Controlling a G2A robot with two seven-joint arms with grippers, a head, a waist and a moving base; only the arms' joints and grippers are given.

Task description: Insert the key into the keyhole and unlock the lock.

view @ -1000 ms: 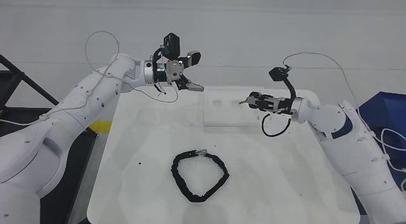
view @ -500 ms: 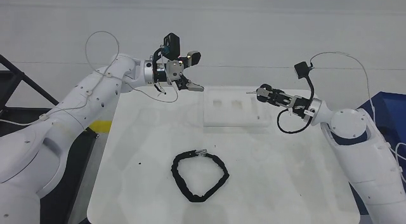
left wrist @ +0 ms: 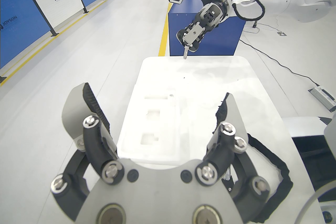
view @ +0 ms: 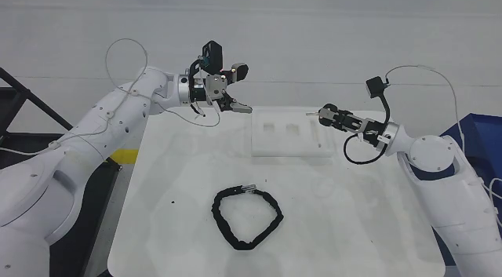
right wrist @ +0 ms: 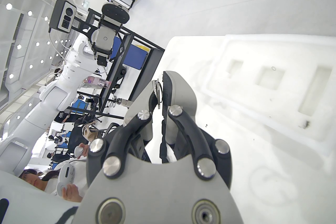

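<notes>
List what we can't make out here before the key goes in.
Top view: keyhole too small to see on the lock's metal end.
Left wrist view: the left gripper hides most of the lock.
Right wrist view: the right gripper's fingers hide most of the key.

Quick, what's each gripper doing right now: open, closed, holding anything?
Left gripper: open, holding nothing.
Right gripper: closed on the small silver metal key.
</notes>
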